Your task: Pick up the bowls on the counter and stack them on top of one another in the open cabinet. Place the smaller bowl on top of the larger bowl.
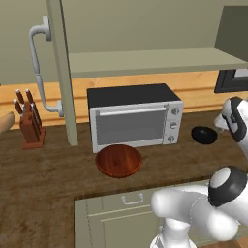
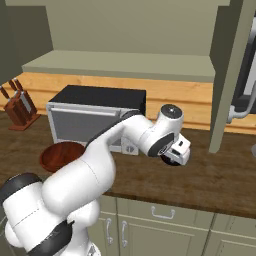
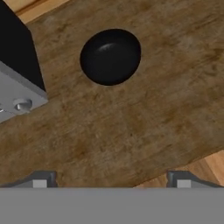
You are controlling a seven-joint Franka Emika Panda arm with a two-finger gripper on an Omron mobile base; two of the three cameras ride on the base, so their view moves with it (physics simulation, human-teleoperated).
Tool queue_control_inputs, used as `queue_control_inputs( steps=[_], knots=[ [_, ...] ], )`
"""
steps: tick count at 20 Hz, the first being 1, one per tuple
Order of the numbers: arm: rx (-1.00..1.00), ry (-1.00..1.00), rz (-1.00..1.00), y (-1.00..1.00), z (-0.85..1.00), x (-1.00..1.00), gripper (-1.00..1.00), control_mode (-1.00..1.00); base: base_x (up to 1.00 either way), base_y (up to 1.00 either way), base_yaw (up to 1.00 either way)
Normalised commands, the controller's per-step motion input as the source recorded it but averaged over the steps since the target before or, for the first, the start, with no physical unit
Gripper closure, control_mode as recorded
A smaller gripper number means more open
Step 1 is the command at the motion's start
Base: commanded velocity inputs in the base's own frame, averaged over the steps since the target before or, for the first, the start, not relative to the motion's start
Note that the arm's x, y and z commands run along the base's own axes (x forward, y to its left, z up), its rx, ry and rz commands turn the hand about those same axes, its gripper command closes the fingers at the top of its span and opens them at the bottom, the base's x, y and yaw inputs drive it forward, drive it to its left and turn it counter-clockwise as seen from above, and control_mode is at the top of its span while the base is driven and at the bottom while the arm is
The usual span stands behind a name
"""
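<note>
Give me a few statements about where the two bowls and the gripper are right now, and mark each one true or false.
1. The smaller bowl sits on the counter, right of the toaster oven in the left base view. True.
2. The larger bowl is already on the cabinet shelf. False: it sits on the counter in front of the toaster oven.
3. The gripper holds the black bowl. False: it is open, with the bowl apart from its fingertips.
4. A knife block stands on the counter. True.
5. The two bowls are stacked. False: they lie apart.
</note>
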Motion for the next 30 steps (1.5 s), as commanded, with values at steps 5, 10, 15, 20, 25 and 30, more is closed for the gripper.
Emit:
queue_control_inputs(
  steps=[5,10,15,20,25,30],
  knots=[
    [0.08,0.02,-0.01,-0.48,-0.03,0.36,-1.0,-1.0,0.0,0.0,0.0],
    [0.04,0.0,-0.01,-0.31,-0.32,0.45,-1.0,-1.0,0.0,0.0,0.0],
    [0.0,0.0,-0.05,-0.1,-0.51,0.53,-1.0,-1.0,0.0,0.0,0.0],
    [0.03,0.03,-0.05,-0.08,-0.4,0.44,-1.0,-1.0,0.0,0.0,0.0],
    [0.11,0.05,0.0,-0.28,-0.23,0.23,-1.0,-1.0,0.0,0.0,0.0],
    [0.09,0.1,0.0,-0.23,-0.18,0.3,-1.0,-1.0,0.0,0.0,0.0]
  ],
)
